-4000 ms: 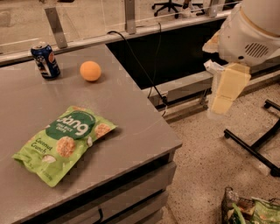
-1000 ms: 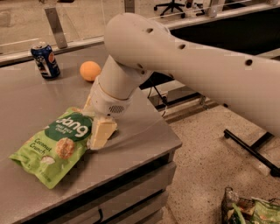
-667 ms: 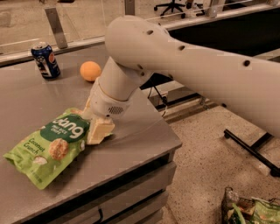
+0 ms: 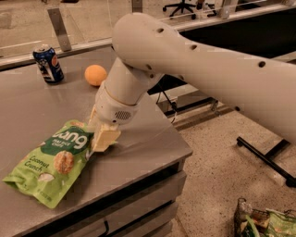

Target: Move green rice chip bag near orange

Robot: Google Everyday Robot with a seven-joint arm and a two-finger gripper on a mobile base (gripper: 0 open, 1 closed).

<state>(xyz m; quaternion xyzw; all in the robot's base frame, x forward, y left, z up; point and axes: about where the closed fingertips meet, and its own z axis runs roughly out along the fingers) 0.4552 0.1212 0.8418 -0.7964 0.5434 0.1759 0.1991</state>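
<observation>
Gripper point(image 4: 102, 134) at 2 o'clock corner of green rice chip bag point(image 4: 51, 162), hold cannot be told: you may lose it heading 1 o'clock toward orange point(image 4: 95, 75).

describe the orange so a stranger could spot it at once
On the grey table, look to the far side, beyond the end effector that sits at the edge of the green rice chip bag. The orange lies beside the blue soda can; it alone is a plain round orange ball.

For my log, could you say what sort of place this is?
Likely an office space: grey metal counter, black wheeled office chair, speckled floor. The tool is at the lime-green chip bag.
</observation>
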